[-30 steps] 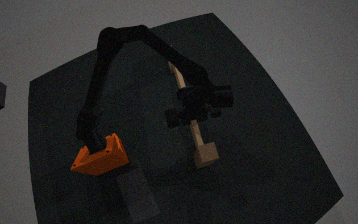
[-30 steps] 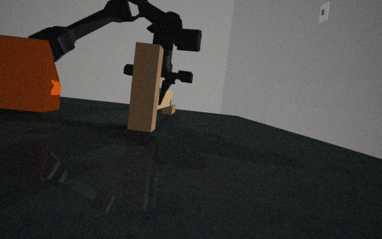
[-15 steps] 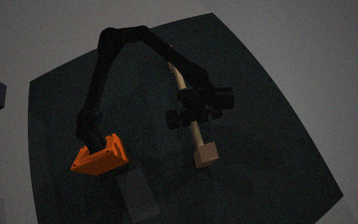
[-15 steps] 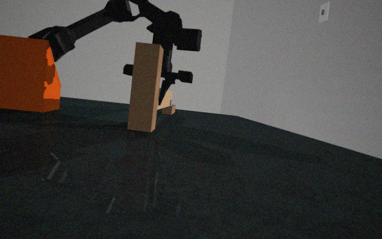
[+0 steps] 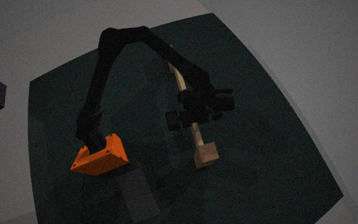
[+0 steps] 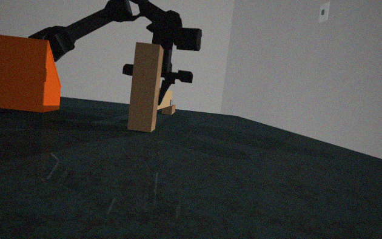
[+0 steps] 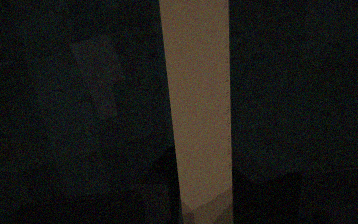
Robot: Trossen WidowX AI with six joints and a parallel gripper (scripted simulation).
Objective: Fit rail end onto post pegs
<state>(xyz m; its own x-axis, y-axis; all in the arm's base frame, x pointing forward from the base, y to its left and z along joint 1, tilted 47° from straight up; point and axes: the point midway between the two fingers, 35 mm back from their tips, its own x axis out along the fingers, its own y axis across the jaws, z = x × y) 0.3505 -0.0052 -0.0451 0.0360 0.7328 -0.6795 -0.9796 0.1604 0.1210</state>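
Observation:
The long pale wooden rail (image 5: 198, 133) (image 6: 167, 100) (image 7: 202, 100) runs from the far footboard block (image 6: 167, 110) toward the upright wooden post (image 5: 209, 152) (image 6: 145, 88). My gripper (image 5: 193, 117) (image 6: 162, 97) is shut on the rail, a short way behind the post. In the top view the rail's near end reaches the post's back side; whether it touches cannot be told. The pegs and the holes do not show, and the post hides the near end in the exterior view. The bracket's hold on the far end is too small and dark to judge.
The orange base mount (image 5: 99, 163) (image 6: 24, 74) of the arm stands left of the post. The arm arches high over the dark table (image 5: 255, 128) (image 6: 242, 182) and covers part of the rail in the top view. A grey rectangular patch (image 5: 139, 196) shows on the table nearby.

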